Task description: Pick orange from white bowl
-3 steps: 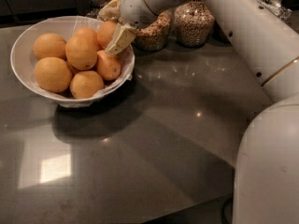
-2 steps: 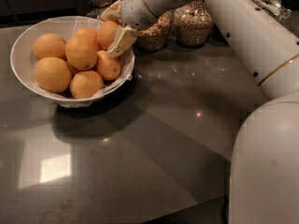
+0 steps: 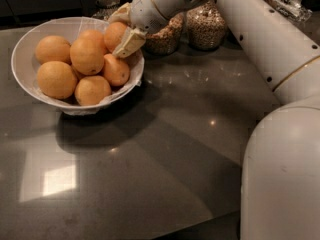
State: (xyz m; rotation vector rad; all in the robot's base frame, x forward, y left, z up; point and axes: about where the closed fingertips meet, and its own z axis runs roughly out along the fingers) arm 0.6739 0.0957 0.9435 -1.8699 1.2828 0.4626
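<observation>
Camera view has the wide, shallow, round white bowl (image 3: 20,49) sitting at about 10 o'clock on the glossy dark grey countertop (image 3: 150,159), with crinkly white lining poking out along its edge. It's piled with fruit, and the one that matters, the round, dimpled, deep-coloured orange (image 3: 114,34), sits at roughly 2 o'clock in the bowl, up against the far rim. The robot's cream-tipped gripper (image 3: 113,39) is right at that orange, coming in over the rim from its 3 o'clock side. Honestly can't tell whether it's clamped on the fruit or just parked there. The other oranges (image 3: 56,79) fill the rest of the bowl. The fat white arm (image 3: 260,39) comes in from 4 o'clock. Two grain-filled glass jars (image 3: 206,26) stand just past the bowl at its 2 o'clock, behind the gripper.
</observation>
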